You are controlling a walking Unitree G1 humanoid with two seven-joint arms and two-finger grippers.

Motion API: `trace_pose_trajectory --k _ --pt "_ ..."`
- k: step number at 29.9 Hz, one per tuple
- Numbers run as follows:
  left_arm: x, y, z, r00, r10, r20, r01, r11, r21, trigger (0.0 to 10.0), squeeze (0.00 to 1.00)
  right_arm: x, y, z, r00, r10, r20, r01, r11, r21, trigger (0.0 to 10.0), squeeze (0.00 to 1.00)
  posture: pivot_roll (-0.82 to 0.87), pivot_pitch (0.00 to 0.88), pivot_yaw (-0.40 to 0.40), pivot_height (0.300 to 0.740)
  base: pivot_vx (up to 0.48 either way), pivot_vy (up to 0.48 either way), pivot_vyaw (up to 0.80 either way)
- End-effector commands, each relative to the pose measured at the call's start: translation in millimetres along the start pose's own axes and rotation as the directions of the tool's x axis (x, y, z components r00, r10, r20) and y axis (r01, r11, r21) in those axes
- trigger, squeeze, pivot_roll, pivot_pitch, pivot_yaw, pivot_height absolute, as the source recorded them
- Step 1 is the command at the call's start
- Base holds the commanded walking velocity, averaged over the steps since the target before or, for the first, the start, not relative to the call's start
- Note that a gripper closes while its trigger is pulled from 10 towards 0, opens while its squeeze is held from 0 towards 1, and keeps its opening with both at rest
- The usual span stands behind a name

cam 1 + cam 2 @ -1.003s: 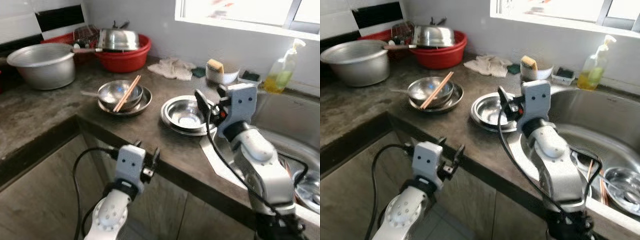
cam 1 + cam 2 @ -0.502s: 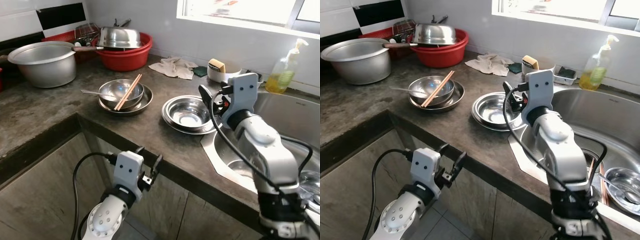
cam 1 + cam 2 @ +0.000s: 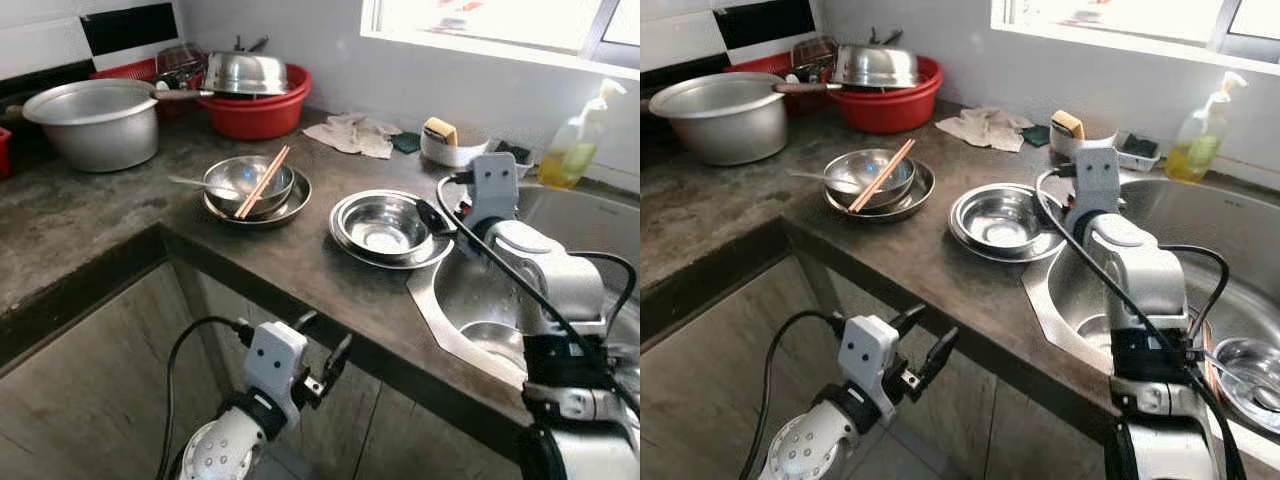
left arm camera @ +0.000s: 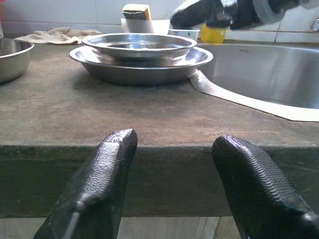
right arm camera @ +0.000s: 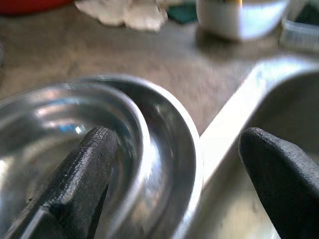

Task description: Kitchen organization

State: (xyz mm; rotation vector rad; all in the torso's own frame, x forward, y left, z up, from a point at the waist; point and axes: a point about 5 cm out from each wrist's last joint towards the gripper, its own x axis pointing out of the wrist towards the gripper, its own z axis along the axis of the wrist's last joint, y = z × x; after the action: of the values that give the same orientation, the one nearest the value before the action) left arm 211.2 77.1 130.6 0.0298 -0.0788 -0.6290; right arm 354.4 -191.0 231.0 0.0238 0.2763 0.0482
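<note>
Progress: early, dishes unsorted | right hand (image 3: 437, 217) spread, empty, at the sink-side rim of the nested steel bowls (image 3: 384, 226) near the tabletop's front edge | left hand (image 3: 322, 352) spread, idle below that edge | bowl with chopsticks (image 3: 250, 187) untouched behind

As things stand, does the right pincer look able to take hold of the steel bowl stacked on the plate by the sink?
Probably yes: the right pincer is open, straddling the rim of the steel bowl, with nothing between them.
</note>
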Motion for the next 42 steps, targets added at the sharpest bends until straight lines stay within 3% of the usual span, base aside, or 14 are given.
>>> trace_pose_trajectory --k 1,11,16,30,31,32,33,34,35,36,37,42 --pt "0.3 -0.6 1 1.000 -0.001 0.010 0.000 1.000 0.002 10.0 0.00 2.0 -4.0 5 0.999 0.006 -0.040 -0.005 0.999 0.035 10.0 0.00 0.08 0.037 -0.068 0.740 0.000 0.000 0.00" --pt "0.5 -0.8 1 1.000 0.008 0.017 -0.009 1.000 0.011 10.0 0.00 8.1 -2.1 16 0.999 0.046 -0.028 -0.043 0.993 0.111 10.0 0.00 0.09 0.045 -0.068 0.740 0.000 0.000 0.00" --pt "1.1 -0.7 2 1.000 0.012 0.020 -0.013 1.000 0.013 10.0 0.00 11.1 2.8 12 0.993 0.085 -0.082 -0.073 0.988 0.136 10.0 0.00 0.08 0.047 -0.074 0.740 0.000 0.000 0.00" --pt "1.5 -1.5 2 1.000 0.018 0.020 -0.018 1.000 0.015 10.0 0.00 13.5 13.8 11 0.980 0.175 -0.089 -0.154 0.965 0.211 10.0 0.00 0.08 0.051 -0.077 0.740 0.000 0.000 0.00" --pt "1.5 -1.5 2 1.000 0.019 0.020 -0.019 1.000 0.015 10.0 0.00 13.9 13.7 10 0.980 0.173 -0.095 -0.150 0.966 0.210 8.3 0.00 0.09 0.052 -0.079 0.740 0.000 0.000 0.00" --pt "1.5 -1.5 2 1.000 0.019 0.020 -0.019 1.000 0.015 10.0 0.00 13.9 13.7 10 0.980 0.173 -0.095 -0.150 0.966 0.210 8.3 0.00 0.09 0.052 -0.079 0.740 0.000 0.000 0.00" --pt "1.5 -1.5 2 1.000 0.019 0.019 -0.019 1.000 0.015 10.0 0.00 14.3 13.6 8 0.980 0.168 -0.102 -0.144 0.968 0.206 0.1 0.00 0.09 0.052 -0.079 0.740 0.000 0.000 0.00" --pt "1.5 -1.6 1 1.000 0.019 0.019 -0.020 1.000 0.015 10.0 0.00 14.4 13.4 7 0.980 0.166 -0.108 -0.141 0.969 0.205 0.0 0.00 0.08 0.052 -0.079 0.740 0.000 0.000 0.00" --pt "1.5 -1.8 1 1.000 0.020 0.019 -0.020 1.000 0.015 10.0 0.00 14.2 14.1 6 0.979 0.173 -0.108 -0.148 0.968 0.203 0.0 0.00 0.09 0.052 -0.080 0.740 0.000 0.000 0.00" --pt "1.5 -1.5 1 1.000 0.021 0.018 -0.021 1.000 0.015 10.0 0.00 13.4 17.3 7 0.977 0.187 -0.106 -0.164 0.967 0.194 4.3 0.00 0.09 0.054 -0.080 0.740 0.000 0.000 0.00" --pt "1.6 -1.3 1 1.000 0.022 0.017 -0.022 1.000 0.016 10.0 0.00 13.1 18.7 8 0.975 0.195 -0.105 -0.172 0.966 0.196 10.0 0.00 0.08 0.053 -0.078 0.740 0.000 0.000 0.00" --pt "1.9 -1.3 1 1.000 0.022 0.016 -0.023 1.000 0.016 10.0 0.00 13.6 20.5 7 0.973 0.197 -0.119 -0.171 0.965 0.198 10.0 0.00 0.09 0.053 -0.080 0.740 0.000 0.000 0.00"
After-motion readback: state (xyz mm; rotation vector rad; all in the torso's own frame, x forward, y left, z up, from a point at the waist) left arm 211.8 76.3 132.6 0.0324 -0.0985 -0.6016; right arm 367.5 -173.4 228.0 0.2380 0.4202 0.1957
